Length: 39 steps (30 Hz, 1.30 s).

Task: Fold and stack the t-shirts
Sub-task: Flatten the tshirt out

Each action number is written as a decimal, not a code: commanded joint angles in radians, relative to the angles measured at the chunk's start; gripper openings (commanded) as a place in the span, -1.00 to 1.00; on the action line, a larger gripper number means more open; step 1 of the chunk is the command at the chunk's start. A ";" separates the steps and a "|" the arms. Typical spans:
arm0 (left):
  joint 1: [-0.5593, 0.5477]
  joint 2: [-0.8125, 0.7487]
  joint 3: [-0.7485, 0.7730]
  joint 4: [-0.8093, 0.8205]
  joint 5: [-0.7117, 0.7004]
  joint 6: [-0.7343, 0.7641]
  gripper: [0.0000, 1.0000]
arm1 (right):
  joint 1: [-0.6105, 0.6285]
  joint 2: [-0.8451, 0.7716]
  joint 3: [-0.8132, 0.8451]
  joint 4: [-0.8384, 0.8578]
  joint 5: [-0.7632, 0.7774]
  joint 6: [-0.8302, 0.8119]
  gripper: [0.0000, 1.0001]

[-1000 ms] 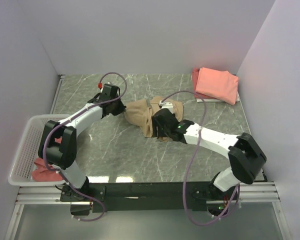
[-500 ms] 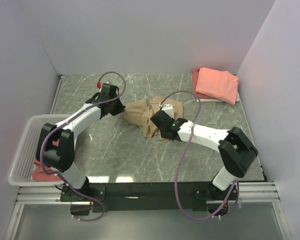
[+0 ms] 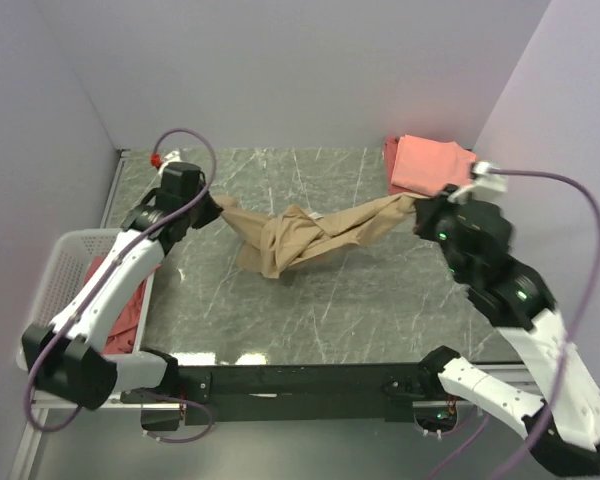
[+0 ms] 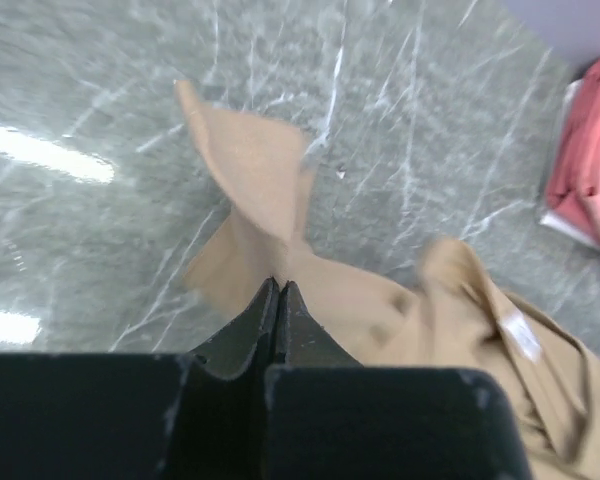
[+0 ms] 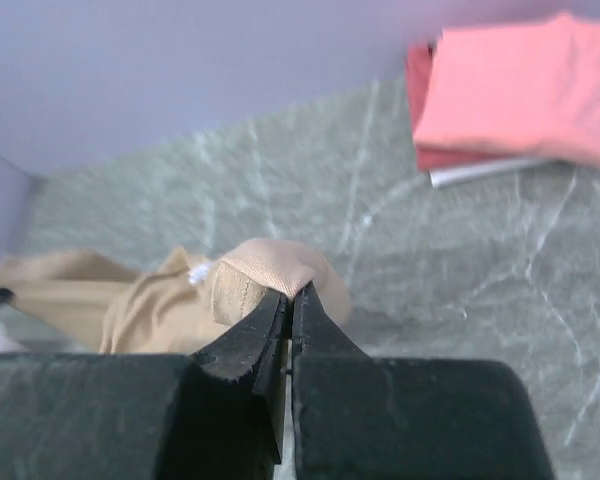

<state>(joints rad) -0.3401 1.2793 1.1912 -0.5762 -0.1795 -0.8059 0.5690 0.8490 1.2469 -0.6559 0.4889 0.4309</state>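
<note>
A tan t-shirt (image 3: 300, 233) hangs stretched between both arms above the marble table, sagging in the middle. My left gripper (image 3: 216, 203) is shut on its left end (image 4: 270, 255). Over at the right, my right gripper (image 3: 418, 203) is shut on the other end (image 5: 265, 265). A stack of folded pink and red t-shirts (image 3: 432, 168) lies in the back right corner, and it also shows in the right wrist view (image 5: 520, 90). More reddish t-shirts (image 3: 120, 300) lie in the white basket at the left.
The white mesh basket (image 3: 52, 275) stands at the table's left edge. Grey walls close in the back and both sides. A purple cable loops over each arm.
Both arms have lifted and pulled apart, left arm to the left, right arm to the right. The right gripper has shut on the tan t-shirt, which went from a crumpled heap to a stretched band.
</note>
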 commanded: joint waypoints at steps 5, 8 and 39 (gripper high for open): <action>0.055 -0.215 0.114 -0.151 -0.069 0.005 -0.99 | -0.009 -0.172 0.120 -0.096 0.013 -0.020 -1.00; 0.130 -0.146 0.160 -0.131 0.036 0.023 -0.99 | -0.009 -0.157 0.134 -0.088 0.033 -0.024 -1.00; -0.234 -0.264 -0.530 -0.186 -0.256 -0.522 -0.05 | -0.374 -0.028 -0.506 0.269 -0.484 0.100 -1.00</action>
<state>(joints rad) -0.4614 0.9997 0.7338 -0.6804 -0.2764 -1.0939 0.1959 0.8356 0.7475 -0.4519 0.0380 0.5144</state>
